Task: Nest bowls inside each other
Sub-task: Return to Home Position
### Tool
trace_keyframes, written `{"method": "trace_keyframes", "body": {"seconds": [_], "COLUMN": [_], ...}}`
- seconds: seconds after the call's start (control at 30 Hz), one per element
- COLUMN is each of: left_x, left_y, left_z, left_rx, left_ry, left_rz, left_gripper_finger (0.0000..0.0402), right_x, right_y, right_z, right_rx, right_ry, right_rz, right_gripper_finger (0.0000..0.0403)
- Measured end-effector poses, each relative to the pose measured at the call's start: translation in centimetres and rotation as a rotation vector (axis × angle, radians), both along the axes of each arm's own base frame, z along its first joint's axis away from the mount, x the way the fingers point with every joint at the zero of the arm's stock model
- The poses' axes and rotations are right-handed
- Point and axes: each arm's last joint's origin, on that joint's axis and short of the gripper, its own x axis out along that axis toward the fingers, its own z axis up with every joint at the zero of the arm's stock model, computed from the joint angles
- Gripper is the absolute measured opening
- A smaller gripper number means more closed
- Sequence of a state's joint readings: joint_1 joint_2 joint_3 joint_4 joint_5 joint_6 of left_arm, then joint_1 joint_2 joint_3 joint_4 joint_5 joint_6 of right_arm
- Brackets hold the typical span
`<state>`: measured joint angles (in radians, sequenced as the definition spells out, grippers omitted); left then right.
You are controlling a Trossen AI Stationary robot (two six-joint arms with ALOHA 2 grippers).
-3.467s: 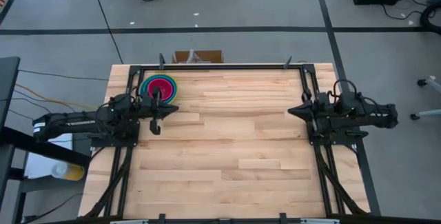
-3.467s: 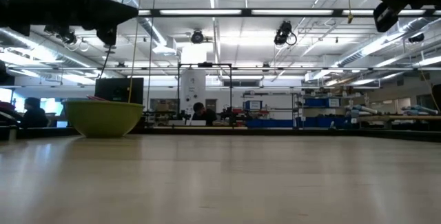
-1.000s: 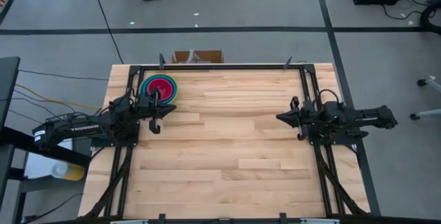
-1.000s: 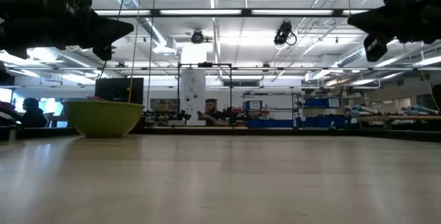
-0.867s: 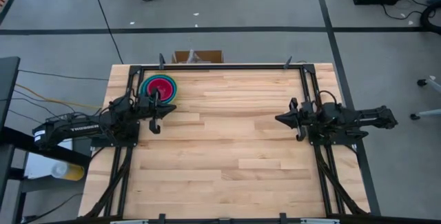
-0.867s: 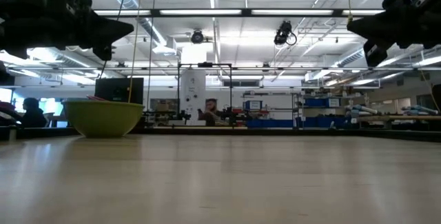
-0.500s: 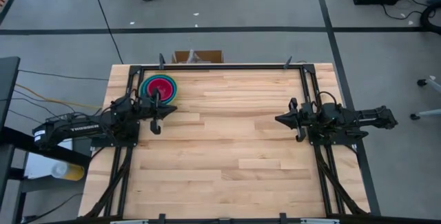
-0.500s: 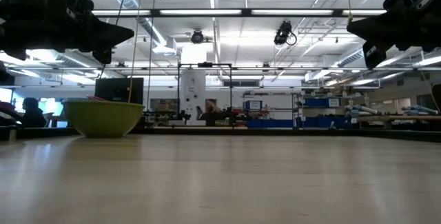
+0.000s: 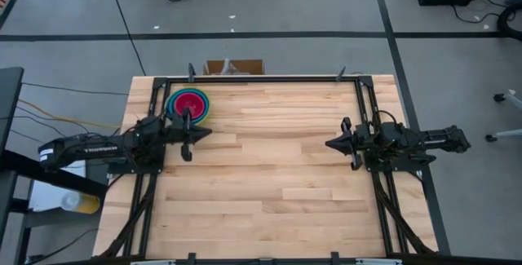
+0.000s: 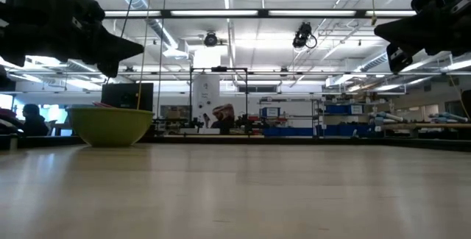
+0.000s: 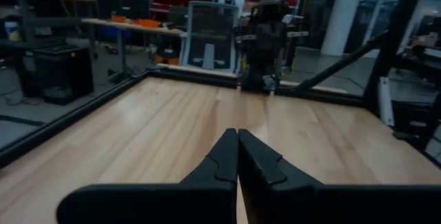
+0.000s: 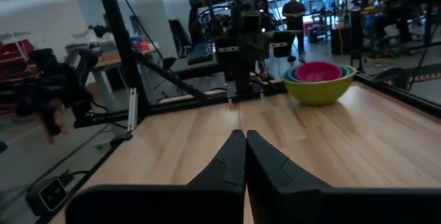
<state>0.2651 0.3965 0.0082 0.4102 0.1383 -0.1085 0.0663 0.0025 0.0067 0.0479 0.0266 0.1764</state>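
The bowls (image 9: 188,104) stand nested in one stack at the table's far left: a lime green bowl (image 10: 110,125) outermost, pale blue and bright blue rims inside it, magenta innermost. The stack (image 12: 320,80) rests by its base on the wood. My left gripper (image 9: 205,134) hovers shut just on the near side of the stack, pointing level toward the table's right; its fingertips (image 11: 238,138) meet. My right gripper (image 9: 328,143) hovers shut at the table's right, pointing level toward the left, fingertips (image 12: 244,136) together. Neither touches a bowl.
A black metal frame (image 9: 261,79) runs along the table's far edge and down both sides by the arm bases. The wooden tabletop (image 9: 269,175) between the two grippers is bare. A cardboard box (image 9: 234,67) sits beyond the far edge.
My left gripper has sunk a little above the table beside the bowls, staying shut. The bowls have not moved.
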Motion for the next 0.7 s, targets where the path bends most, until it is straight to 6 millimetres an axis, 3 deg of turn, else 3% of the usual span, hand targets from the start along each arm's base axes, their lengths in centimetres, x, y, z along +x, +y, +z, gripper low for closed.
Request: {"method": "trace_keyframes", "body": {"seconds": [0.53,0.7], "left_x": [0.18,0.18], "left_y": [-0.72,-0.71], "left_z": [0.44,0.43], "left_rx": [0.028,-0.049], "left_ry": [-0.044,-0.051], "left_rz": [-0.052,-0.056], "left_gripper_finger": [0.0008,0.0008], "right_x": [0.0,0.0], "right_y": [-0.03,-0.03], "right_z": [0.03,0.03], "right_rx": [0.011,0.013], "right_ry": [-0.003,-0.003], "right_rz": [0.013,0.014], "right_gripper_finger": [0.001,0.0019]}}
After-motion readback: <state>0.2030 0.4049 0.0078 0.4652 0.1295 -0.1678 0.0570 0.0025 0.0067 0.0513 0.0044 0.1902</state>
